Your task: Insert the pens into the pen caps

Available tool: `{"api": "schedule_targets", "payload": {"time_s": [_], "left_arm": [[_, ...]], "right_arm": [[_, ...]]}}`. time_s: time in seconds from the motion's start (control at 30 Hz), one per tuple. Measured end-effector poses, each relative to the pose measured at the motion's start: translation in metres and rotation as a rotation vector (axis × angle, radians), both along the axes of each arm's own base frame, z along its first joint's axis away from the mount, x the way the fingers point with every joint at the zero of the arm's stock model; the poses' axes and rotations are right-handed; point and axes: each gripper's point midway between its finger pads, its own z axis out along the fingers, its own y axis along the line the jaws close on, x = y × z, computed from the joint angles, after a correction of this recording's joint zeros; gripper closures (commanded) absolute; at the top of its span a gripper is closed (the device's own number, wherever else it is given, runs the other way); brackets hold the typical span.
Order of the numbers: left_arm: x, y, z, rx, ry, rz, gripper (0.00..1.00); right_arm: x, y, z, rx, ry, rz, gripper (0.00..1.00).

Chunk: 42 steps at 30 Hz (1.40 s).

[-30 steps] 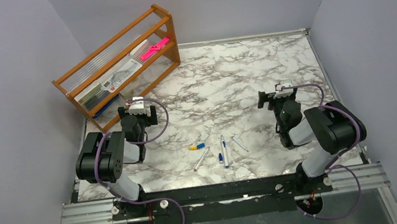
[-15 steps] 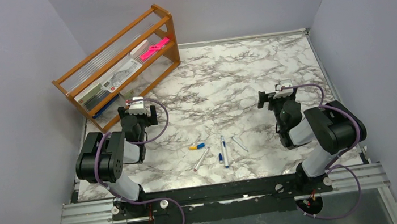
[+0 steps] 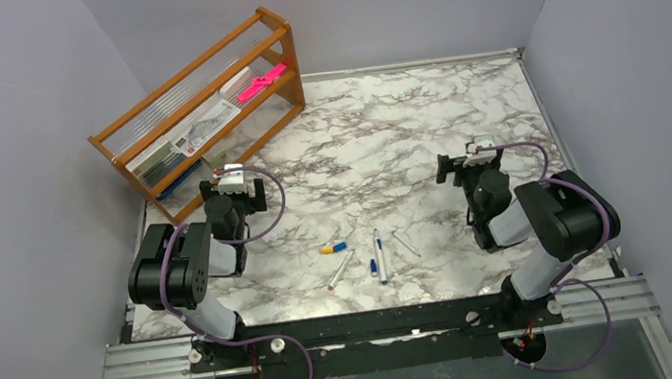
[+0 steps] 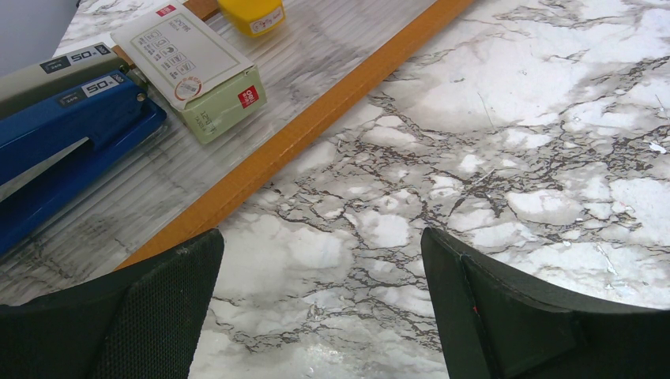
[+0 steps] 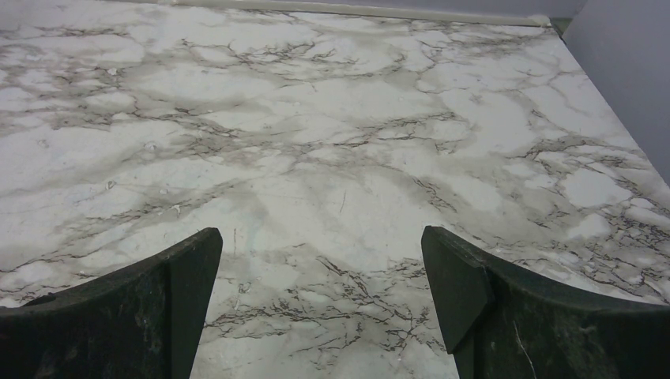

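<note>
Nothing differs from the earlier frames: left gripper [image 4: 320,264] and right gripper [image 5: 320,257] stand wide open, holding nothing, while the pens [image 3: 379,256] and pen caps [image 3: 332,247] lie separate on the marble table [image 3: 385,145] between the arms.

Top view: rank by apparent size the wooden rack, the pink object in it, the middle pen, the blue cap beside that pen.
1. wooden rack
2. pink object and middle pen: similar length; the pink one is wider but farther away, so tied.
3. blue cap

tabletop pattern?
The table is white marble with grey veining, clearest in the right wrist view.
</note>
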Motion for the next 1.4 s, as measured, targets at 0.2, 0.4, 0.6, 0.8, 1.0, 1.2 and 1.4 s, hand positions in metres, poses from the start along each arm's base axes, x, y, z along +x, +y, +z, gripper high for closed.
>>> {"api": "schedule_targets", "payload": {"time_s": [0.2, 0.4, 0.6, 0.8, 1.0, 1.2, 1.4], "left_arm": [[0.000, 0.000, 0.000, 0.000, 0.000, 0.000, 0.01], [0.000, 0.000, 0.000, 0.000, 0.000, 0.000, 0.01], [-0.005, -0.004, -0.001, 0.004, -0.006, -0.028, 0.01], [-0.011, -0.011, 0.028, 0.007, -0.046, -0.067, 0.01], [-0.021, -0.036, 0.120, -0.121, -0.283, -0.123, 0.01], [-0.028, -0.097, 0.137, -0.261, -0.267, -0.291, 0.01], [-0.055, -0.165, 0.191, -0.334, -0.277, -0.541, 0.01]], "right_arm": [[0.000, 0.000, 0.000, 0.000, 0.000, 0.000, 0.00], [0.000, 0.000, 0.000, 0.000, 0.000, 0.000, 0.00], [0.000, 0.000, 0.000, 0.000, 0.000, 0.000, 0.00], [0.000, 0.000, 0.000, 0.000, 0.000, 0.000, 0.01], [0.000, 0.000, 0.000, 0.000, 0.000, 0.000, 0.00], [0.000, 0.000, 0.000, 0.000, 0.000, 0.000, 0.00], [0.000, 0.000, -0.001, -0.001, 0.005, 0.000, 0.00]]}}
